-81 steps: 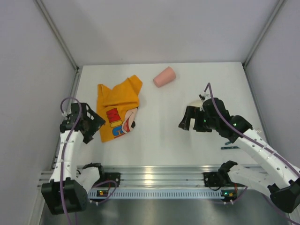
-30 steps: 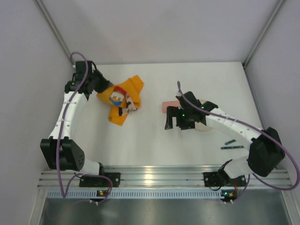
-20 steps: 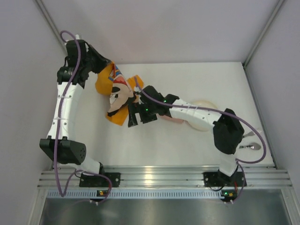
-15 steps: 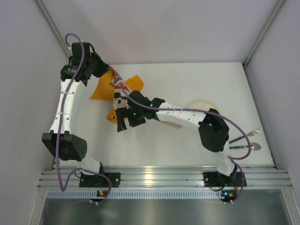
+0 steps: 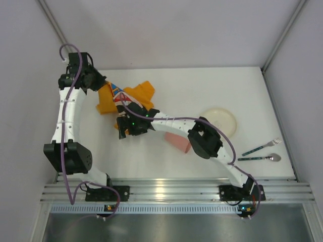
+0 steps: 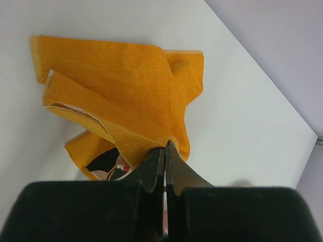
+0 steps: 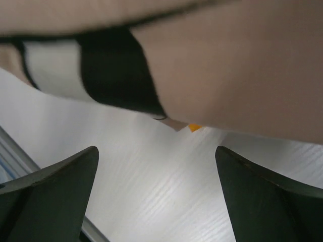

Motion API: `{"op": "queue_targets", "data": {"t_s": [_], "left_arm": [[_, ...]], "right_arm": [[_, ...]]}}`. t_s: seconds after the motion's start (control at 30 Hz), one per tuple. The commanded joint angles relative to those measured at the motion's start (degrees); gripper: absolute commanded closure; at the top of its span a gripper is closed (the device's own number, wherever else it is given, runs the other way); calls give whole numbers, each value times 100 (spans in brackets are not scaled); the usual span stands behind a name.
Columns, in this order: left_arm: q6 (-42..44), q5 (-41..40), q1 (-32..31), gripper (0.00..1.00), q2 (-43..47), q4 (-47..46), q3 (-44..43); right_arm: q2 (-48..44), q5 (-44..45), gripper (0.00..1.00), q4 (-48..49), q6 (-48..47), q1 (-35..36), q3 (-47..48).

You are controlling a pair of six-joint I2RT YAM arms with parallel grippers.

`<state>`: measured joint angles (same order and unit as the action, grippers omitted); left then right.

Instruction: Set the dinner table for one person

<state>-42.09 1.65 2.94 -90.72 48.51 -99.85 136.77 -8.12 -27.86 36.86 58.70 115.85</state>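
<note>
The orange cartoon-print placemat (image 5: pixel 132 94) lies crumpled at the far left of the white dinner table (image 5: pixel 202 85). My left gripper (image 5: pixel 100 86) is shut on one edge of it. In the left wrist view the jaws (image 6: pixel 165 147) pinch a fold of the orange cloth (image 6: pixel 116 85), and the rest hangs down to the table. My right gripper (image 5: pixel 124 127) stands open at the cloth's near edge. In the right wrist view its fingers (image 7: pixel 55 191) are spread wide over bare tabletop (image 7: pixel 166 196), with the blurred printed cloth (image 7: pixel 212 70) just above them.
A pink cup (image 5: pixel 177 142) lies on its side near the middle, beside the right arm. A pale round plate (image 5: pixel 220 121) sits to the right. A fork (image 5: pixel 262 147) and a spoon (image 5: pixel 260 158) lie at the front right. An aluminium rail (image 5: pixel 166 189) edges the near side.
The right arm has swept left from the table's middle to the cloth's near edge, still open. The left gripper has closed on the cloth and lifted it. The cup now lies nearer the front.
</note>
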Motion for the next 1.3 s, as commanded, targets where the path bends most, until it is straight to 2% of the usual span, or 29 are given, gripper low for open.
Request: {"op": "queue_targets", "data": {"t_s": [0.0, 0.1, 0.27, 0.37, 0.4, 0.47, 0.5, 0.57, 0.6, 0.67, 0.7, 0.73, 0.8, 0.9, 1.1, 1.2, 1.27], "left_arm": [[209, 37, 215, 100, 292, -8, -17], [289, 90, 294, 100, 291, 18, 45], [324, 204, 374, 100, 335, -35, 203], [341, 213, 418, 100, 362, -96, 387], [333, 230, 435, 100, 397, -114, 440], [298, 257, 436, 100, 406, -158, 537], [289, 274, 462, 100, 432, -210, 659], [236, 327, 471, 100, 450, -289, 791], [210, 362, 479, 100, 476, -377, 922], [183, 423, 480, 100, 485, -439, 1072], [183, 433, 488, 100, 494, -465, 1108], [166, 433, 488, 100, 494, -500, 1152], [174, 415, 497, 100, 494, -518, 1222], [139, 380, 488, 100, 528, -579, 1310], [34, 345, 620, 100, 599, -738, 1328], [-36, 354, 725, 100, 643, -738, 1232], [-107, 336, 743, 100, 687, -773, 1223]], "right_arm": [[402, 381, 0, 70, 172, -42, 534], [674, 548, 0, -35, 295, -69, 763], [948, 786, 7, -220, 471, -113, 1026], [1219, 987, 23, -492, 462, -122, 1316], [1264, 996, 34, -658, 462, -122, 1378], [1387, 1119, 44, -826, 436, -113, 1501], [1431, 1146, 55, -1001, 436, -113, 1536], [1519, 1304, 65, -1195, 427, -104, 1651], [1615, 1348, 75, -1387, 427, -95, 1695], [1764, 1453, 83, -1651, 453, -86, 1835], [1791, 1462, 93, -1705, 471, -86, 1827], [1827, 1488, 96, -1766, 488, -86, 1827], [1897, 1515, 100, -1925, 480, -78, 1809], [1889, 1568, 100, -2022, 427, -78, 1660], [1353, 1805, 100, -2048, 181, -113, 642], [651, 1884, 100, -1873, 128, -209, -411], [-154, 1919, 100, -1497, 172, -323, -1562]]}}
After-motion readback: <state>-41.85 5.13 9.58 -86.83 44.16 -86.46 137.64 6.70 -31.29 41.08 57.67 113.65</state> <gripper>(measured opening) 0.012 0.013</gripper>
